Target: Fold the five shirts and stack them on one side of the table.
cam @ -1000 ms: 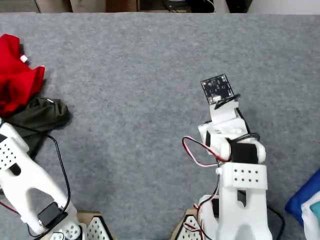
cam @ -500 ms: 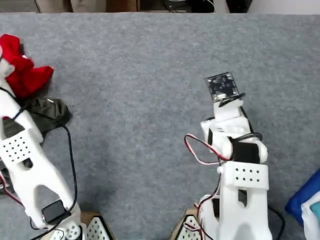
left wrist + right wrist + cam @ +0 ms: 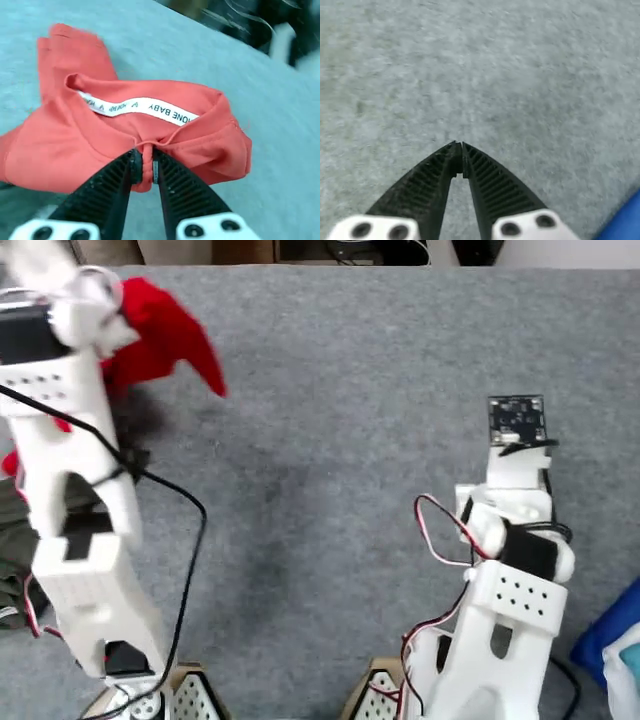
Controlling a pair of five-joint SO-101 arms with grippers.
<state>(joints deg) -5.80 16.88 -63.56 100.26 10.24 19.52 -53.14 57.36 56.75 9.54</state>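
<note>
Beneath me spreads a grey felt mat (image 3: 330,390), flat and faintly speckled, running from 6 o'clock out to a straight far edge at 12 o'clock in the high view. Past that edge I see brown wooden panels (image 3: 180,250) toward 11 o'clock, dark gear with cables (image 3: 380,250) just beside them at 12, and a pale surface (image 3: 570,252) toward 1 o'clock. From my left wrist, some dark clutter (image 3: 260,20) shows beyond the mat, too blurred for me to tell its pieces apart.
</note>
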